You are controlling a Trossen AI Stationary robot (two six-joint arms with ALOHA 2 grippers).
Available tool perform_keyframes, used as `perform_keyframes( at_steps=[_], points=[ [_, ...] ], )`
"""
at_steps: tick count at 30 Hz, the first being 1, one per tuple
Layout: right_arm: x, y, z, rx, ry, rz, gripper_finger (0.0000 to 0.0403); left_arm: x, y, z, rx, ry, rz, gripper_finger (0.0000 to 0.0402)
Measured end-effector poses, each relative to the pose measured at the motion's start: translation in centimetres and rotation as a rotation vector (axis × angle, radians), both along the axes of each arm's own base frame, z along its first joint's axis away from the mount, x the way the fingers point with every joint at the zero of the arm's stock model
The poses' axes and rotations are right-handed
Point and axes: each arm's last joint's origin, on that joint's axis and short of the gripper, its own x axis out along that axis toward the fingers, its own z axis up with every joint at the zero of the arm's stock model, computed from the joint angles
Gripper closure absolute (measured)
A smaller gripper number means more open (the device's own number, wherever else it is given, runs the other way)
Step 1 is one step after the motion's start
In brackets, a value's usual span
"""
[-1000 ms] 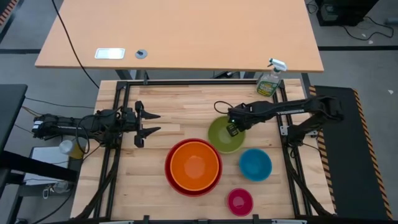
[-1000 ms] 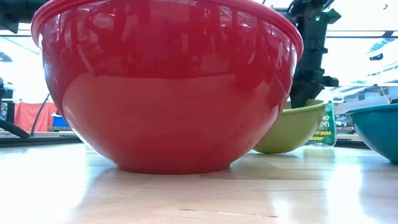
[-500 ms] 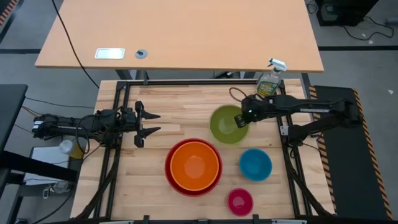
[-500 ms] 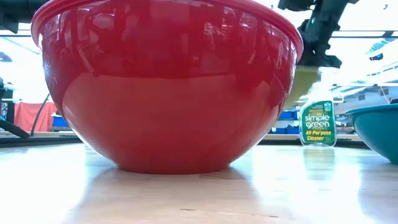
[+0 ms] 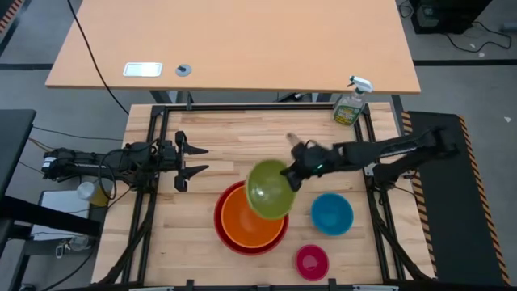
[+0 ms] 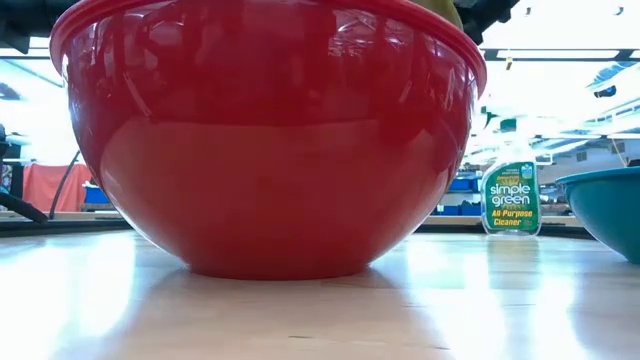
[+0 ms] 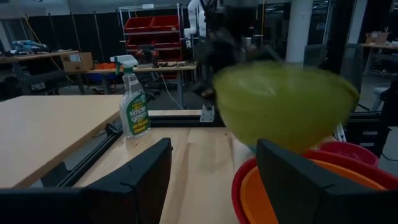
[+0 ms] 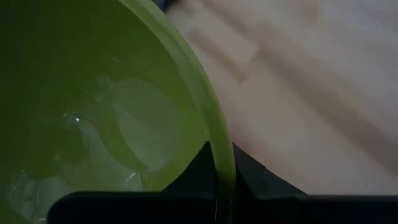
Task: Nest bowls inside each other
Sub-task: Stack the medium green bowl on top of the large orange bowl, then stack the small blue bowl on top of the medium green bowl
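Observation:
My right gripper (image 5: pixel 296 175) is shut on the lime green bowl (image 5: pixel 269 189) and holds it in the air over the far right part of the orange bowl (image 5: pixel 250 217). The orange bowl sits inside the red bowl (image 6: pixel 270 140), whose base rests on the table. The blue bowl (image 5: pixel 332 213) and the pink bowl (image 5: pixel 312 261) stand apart on the table's right and near right. My left gripper (image 5: pixel 194 159) hovers open at the table's left, pointing level toward the bowls. My right gripper pinches the green bowl's rim (image 8: pixel 222 177) with one finger (image 8: pixel 189 180) inside the bowl and the other (image 8: pixel 258 183) outside its wall. It takes the rim on the bowl's far right side, slanting down from the table's right. The bowl is lifted clear and tilted.
A green spray bottle (image 5: pixel 350 105) stands at the table's far right corner. A black frame rail (image 5: pixel 258 107) runs around the tabletop. A second, lighter table (image 5: pixel 234 40) lies beyond the far edge. Bare wood shows at the far middle and near left.
My right gripper has lifted the green bowl off the table, first slightly toward the far right, then carried it toward the near left over the orange and red bowls. The wrist has tipped up and the bowl now hangs tilted. The gripper has stayed shut on the rim.

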Motion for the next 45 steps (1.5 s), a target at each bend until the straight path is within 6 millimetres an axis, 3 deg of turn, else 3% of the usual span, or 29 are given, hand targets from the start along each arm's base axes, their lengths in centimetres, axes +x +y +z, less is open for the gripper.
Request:
perform_keyframes(
  at_steps=[4,12,20,27,34,40,45],
  points=[
    [2.8,1.8,-0.5,-0.002,0.103,0.055,0.0377,0.0,0.0,0.0,0.022,-0.001,0.003,0.0164],
    [8.2,4.3,0.8,-0.210,0.379,0.091,0.0377,-0.5,0.2,0.3,0.025,-0.026,0.054,0.0164],
    [12.4,5.3,-1.3,-0.282,0.535,0.206,0.0375,-1.1,0.2,0.5,0.023,-0.047,0.056,0.0164],
    [13.1,5.5,-3.4,-0.320,0.628,0.275,0.0358,-1.1,0.2,0.5,0.023,-0.041,0.056,0.0164],
    [13.1,5.3,-3.6,-0.307,0.644,0.301,0.0282,-1.1,0.2,0.5,0.020,-0.041,0.055,0.0164],
    [12.7,4.2,-0.8,-0.260,0.648,0.246,0.0227,-1.1,0.2,0.4,0.016,-0.034,0.054,0.0164],
    [12.0,3.9,1.3,-0.313,0.705,0.183,0.0213,-1.1,0.2,0.4,0.013,-0.033,0.054,0.0164]
  ],
)
